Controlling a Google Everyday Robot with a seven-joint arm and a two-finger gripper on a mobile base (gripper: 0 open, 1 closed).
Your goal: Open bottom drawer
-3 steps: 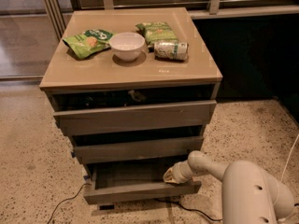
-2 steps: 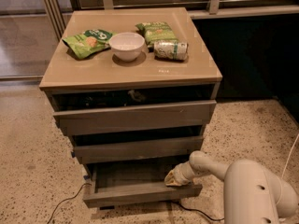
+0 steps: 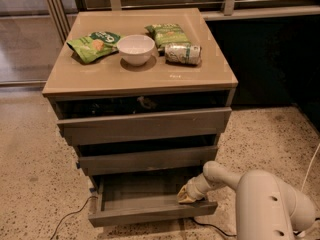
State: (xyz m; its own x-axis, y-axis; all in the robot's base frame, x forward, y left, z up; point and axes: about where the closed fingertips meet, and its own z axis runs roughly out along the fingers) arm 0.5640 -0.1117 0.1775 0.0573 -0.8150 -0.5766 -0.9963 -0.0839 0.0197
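Note:
The bottom drawer is the lowest of three grey-brown handleless fronts on a small cabinet. It stands pulled out, showing its shallow grey tray. My gripper reaches in from the lower right on a white arm. It sits at the right end of the drawer, just behind the top edge of the front panel. The top drawer and the middle drawer stand above it, each slightly out.
On the cabinet top lie a green chip bag, a white bowl, a second green bag and a can on its side. A dark cable runs on the speckled floor at lower left. A dark wall stands at right.
The arm and gripper have shifted slightly right and towards the camera. The bottom drawer has come out a little further with them.

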